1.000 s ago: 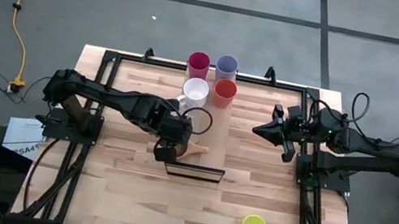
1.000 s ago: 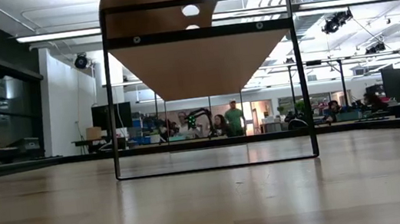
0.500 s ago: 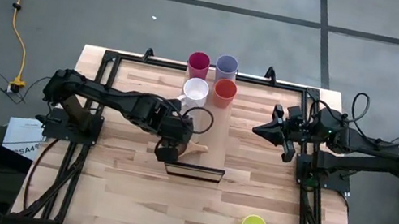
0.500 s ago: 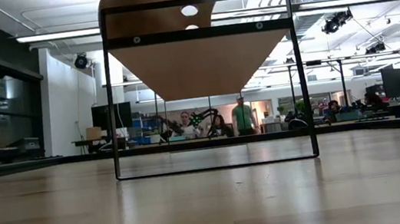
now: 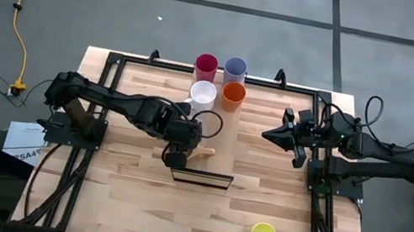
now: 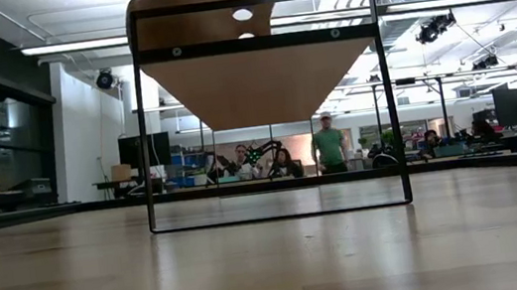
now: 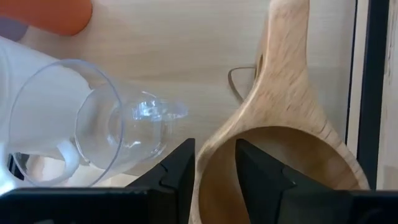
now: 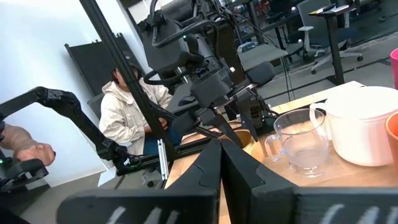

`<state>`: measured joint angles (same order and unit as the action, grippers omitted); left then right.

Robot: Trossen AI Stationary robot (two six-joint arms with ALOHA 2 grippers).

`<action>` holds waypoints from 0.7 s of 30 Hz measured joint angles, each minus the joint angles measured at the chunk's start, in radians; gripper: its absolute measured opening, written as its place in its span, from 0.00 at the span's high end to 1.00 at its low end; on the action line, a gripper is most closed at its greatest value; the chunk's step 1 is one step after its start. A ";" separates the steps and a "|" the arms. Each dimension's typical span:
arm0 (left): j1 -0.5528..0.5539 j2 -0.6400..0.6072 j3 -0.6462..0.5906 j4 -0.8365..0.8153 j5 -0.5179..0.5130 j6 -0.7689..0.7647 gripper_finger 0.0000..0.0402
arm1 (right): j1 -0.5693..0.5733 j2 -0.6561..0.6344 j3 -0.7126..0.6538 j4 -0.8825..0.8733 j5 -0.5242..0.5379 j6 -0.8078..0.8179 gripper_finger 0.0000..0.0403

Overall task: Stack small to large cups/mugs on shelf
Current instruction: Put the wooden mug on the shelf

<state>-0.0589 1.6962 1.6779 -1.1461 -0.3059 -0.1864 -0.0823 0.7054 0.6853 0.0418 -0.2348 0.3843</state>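
Presently the left gripper, fingers part open astride the rim of the brown wooden handled cup, poised above the black-framed wooden shelf; next: close on the rim. Right gripper closed, empty.

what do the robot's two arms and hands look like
Both arms are dark, near-black jointed links with black cables looping along them. The left hand and right hand each end in two dark, angular fingers with blunt flat tips. White stripes are visible on the right hand's fingers.
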 joint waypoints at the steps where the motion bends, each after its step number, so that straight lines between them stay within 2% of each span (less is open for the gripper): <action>1: 0.000 0.000 0.000 0.002 0.000 0.004 0.74 | 0.000 0.000 0.000 0.000 0.000 0.000 1.00; 13: 0.000 -0.015 0.020 0.044 0.007 0.054 0.74 | 0.000 0.000 0.000 0.000 0.000 -0.001 1.00; 21: 0.000 -0.041 0.137 -0.016 0.037 0.054 0.74 | -0.001 0.000 0.000 0.000 0.000 -0.001 1.00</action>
<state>-0.0593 1.6549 1.8152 -1.1625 -0.2685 -0.1323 -0.0837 0.7052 0.6853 0.0414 -0.2345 0.3833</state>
